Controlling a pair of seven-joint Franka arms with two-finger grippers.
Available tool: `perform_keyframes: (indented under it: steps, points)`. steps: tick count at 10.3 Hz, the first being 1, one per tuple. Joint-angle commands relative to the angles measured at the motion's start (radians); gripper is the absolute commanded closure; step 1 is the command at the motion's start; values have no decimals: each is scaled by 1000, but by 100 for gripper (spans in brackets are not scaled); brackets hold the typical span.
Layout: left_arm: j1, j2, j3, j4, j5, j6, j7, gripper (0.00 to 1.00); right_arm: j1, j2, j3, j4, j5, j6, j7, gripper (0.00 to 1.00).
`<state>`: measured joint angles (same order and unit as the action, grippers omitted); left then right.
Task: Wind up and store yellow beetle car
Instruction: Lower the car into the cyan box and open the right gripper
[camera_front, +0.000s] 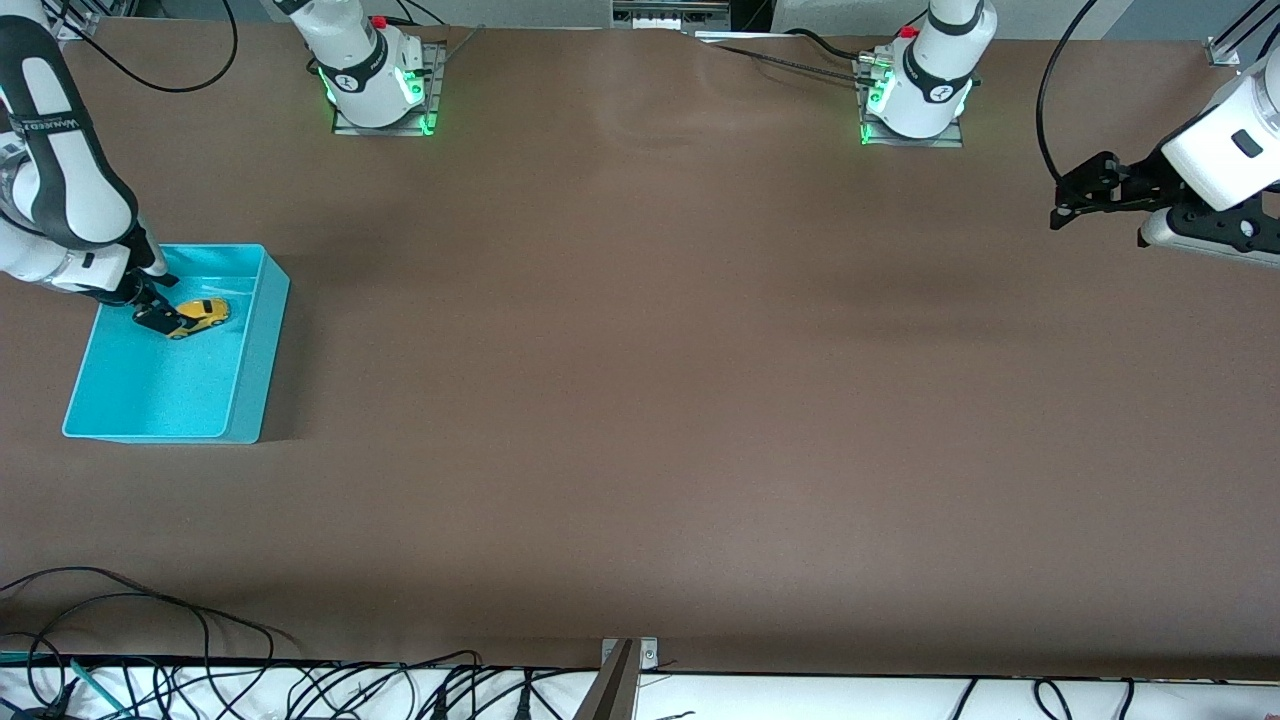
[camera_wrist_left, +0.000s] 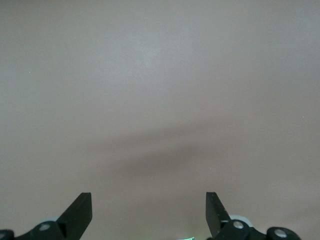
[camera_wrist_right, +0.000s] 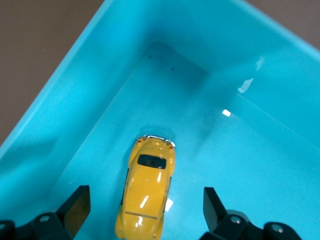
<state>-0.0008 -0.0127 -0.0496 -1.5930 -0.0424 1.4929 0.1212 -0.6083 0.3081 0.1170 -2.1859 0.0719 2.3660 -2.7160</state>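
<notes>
The yellow beetle car rests on its wheels on the floor of the turquoise bin, at the right arm's end of the table. My right gripper hangs open inside the bin, just above the car. Its fingers stand wide on either side of the car's body, and neither touches it. My left gripper waits open and empty over bare table at the left arm's end.
The brown table stretches between the two arms. Both arm bases stand at the edge farthest from the front camera. Loose cables lie along the nearest edge. The bin's walls rise around the right gripper.
</notes>
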Motion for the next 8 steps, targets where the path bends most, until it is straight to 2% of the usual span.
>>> perform_keyframes:
  steps: [1,5,8]
  points:
    - [4,14,-4,33,9,-22,-9,0,-19,-104,45,6,32,-118,4,0]
    - [5,14,-3,33,9,-22,-11,0,-11,-211,87,11,29,-189,260,0]
    - [5,14,-1,33,9,-22,-11,0,65,-306,96,9,19,-258,536,0]
